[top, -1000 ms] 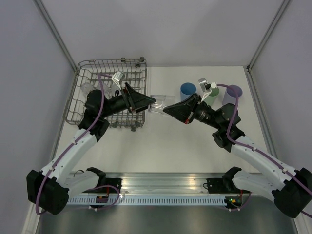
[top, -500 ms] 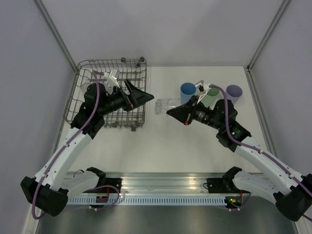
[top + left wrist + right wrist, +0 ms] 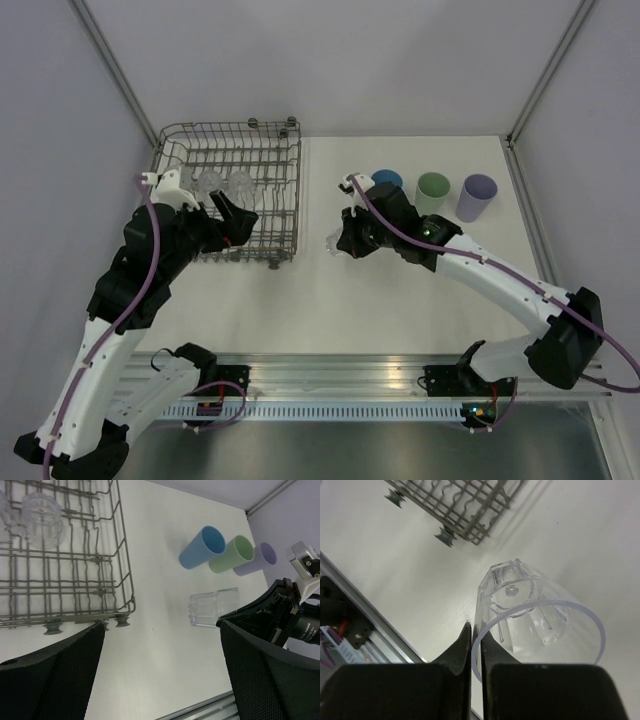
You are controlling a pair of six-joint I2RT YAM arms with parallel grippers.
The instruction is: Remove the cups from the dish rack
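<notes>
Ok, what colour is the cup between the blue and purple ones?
The middle cup is green, clearest in the top external view.

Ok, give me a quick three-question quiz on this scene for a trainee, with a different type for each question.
1. True or false: the left gripper holds a cup.
2. The right gripper grips the clear cup by: A) its base B) its rim C) its middle.
3. Fill in: ___ opaque cups stand on the table outside the dish rack.

Key: 1 false, it is open and empty. 2 B. 3 three: blue, green, purple.
</notes>
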